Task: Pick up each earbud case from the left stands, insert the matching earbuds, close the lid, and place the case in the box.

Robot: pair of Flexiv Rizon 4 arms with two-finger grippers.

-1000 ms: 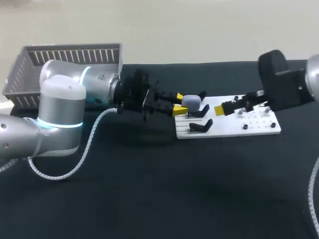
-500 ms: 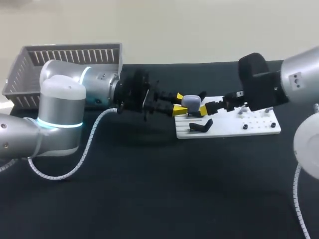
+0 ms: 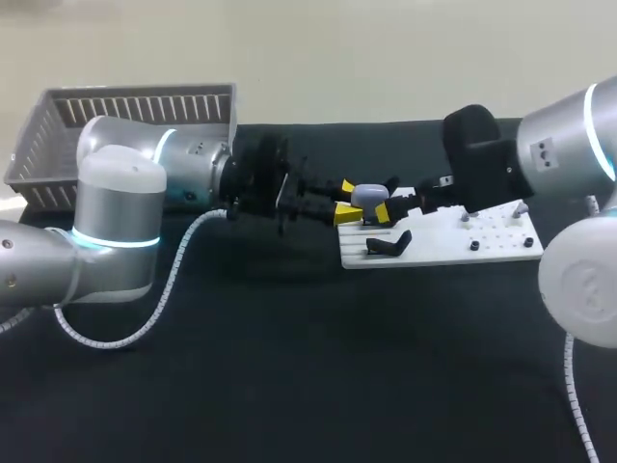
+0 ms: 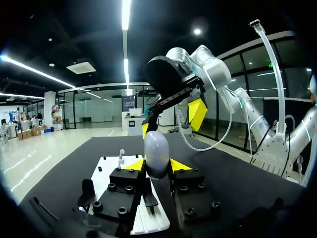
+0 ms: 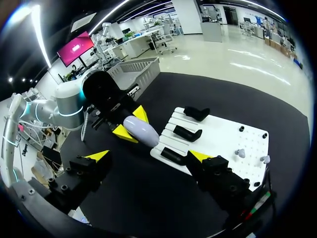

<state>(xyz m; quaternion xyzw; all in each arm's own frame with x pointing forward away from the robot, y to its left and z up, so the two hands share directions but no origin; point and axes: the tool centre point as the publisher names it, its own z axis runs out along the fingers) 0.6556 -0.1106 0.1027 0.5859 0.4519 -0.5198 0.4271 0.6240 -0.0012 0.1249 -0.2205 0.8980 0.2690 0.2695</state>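
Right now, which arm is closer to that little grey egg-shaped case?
Left. The left arm's fingers pinch the earbud case from both sides; the right arm's fingers stand open just short of it, not touching.

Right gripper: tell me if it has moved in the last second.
Yes. In the head view the right gripper has travelled left along the white board, from over its peg end to the earbud case held in the left gripper.

We're seeing smooth glossy plastic on the earbud case [image 3: 369, 196], matt white plastic on the board [image 3: 453, 243] at its 4 o'clock, matt black cloth covering the table [image 3: 289, 386].
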